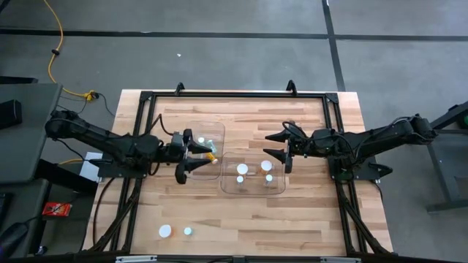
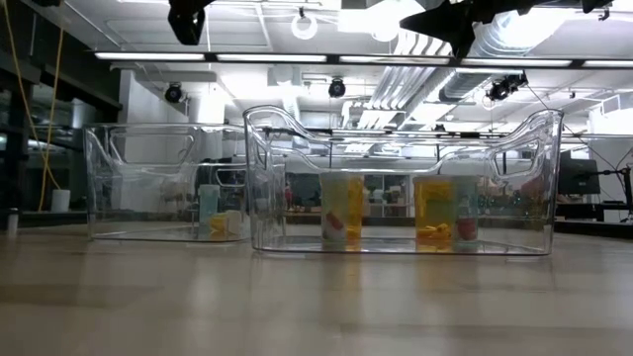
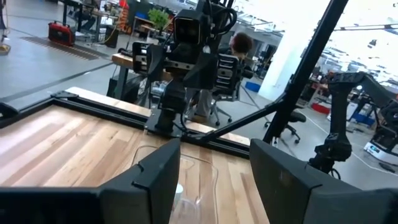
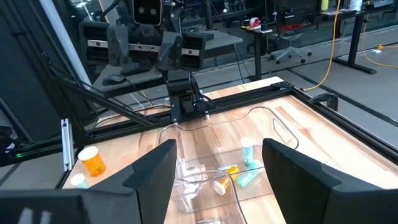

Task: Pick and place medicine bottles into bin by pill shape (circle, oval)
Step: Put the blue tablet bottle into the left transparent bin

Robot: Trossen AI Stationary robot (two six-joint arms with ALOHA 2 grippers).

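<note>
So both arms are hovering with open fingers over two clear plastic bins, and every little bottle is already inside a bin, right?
Not quite. The high view shows two small white-capped bottles standing loose on the wooden table, outside both clear plastic bins. The rest holds: the left gripper and right gripper hover over the bins, fingers open.

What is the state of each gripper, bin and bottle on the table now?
left gripper: open, empty, over the left bin.
right gripper: open, empty, above the right bin's edge.
left bin: holds a few bottles.
right bin: upright bottles inside.
two bottles: on the table, not yet sorted.
</note>
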